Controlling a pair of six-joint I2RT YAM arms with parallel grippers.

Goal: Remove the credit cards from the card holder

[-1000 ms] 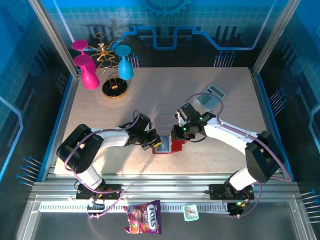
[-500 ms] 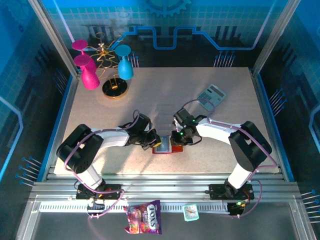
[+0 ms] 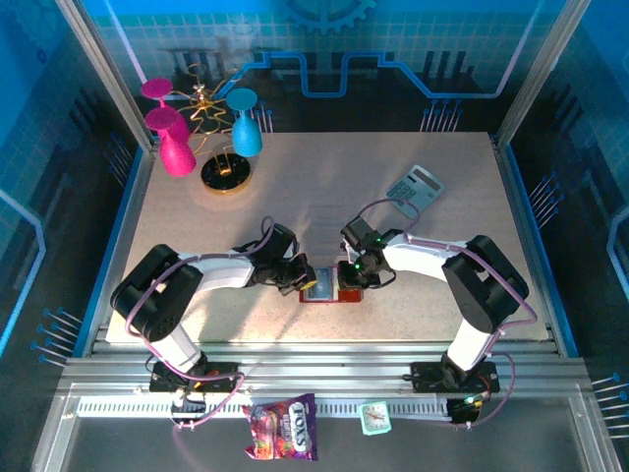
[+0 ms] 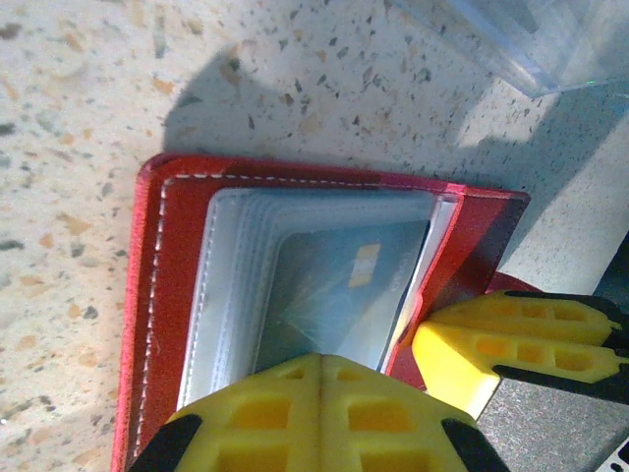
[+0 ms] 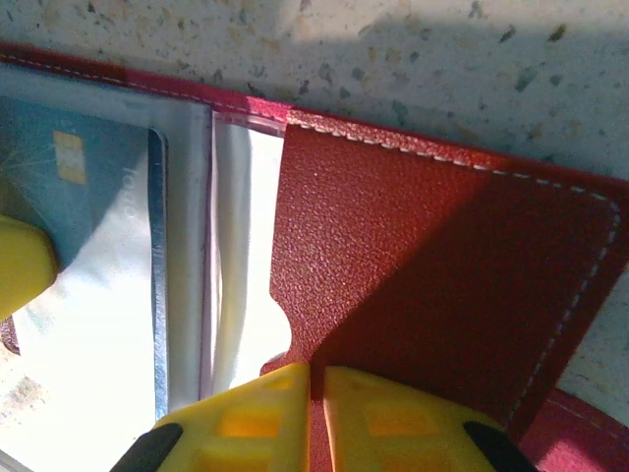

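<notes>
The right arm has drawn in closer over the open card holder (image 3: 327, 289).
It lies near the middle of the table's (image 3: 324, 187) front edge, a blue card (image 4: 334, 295) in its clear sleeve. The left gripper (image 4: 319, 366), fingers pressed together, bears on the sleeve; the right gripper (image 5: 314, 379), nearly closed, seems to pinch the red flap.

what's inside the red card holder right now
A blue card with a gold chip shows in the top clear sleeve of the card holder. More sleeves lie beneath, contents hidden; the left tool covers the card's lower end.
</notes>
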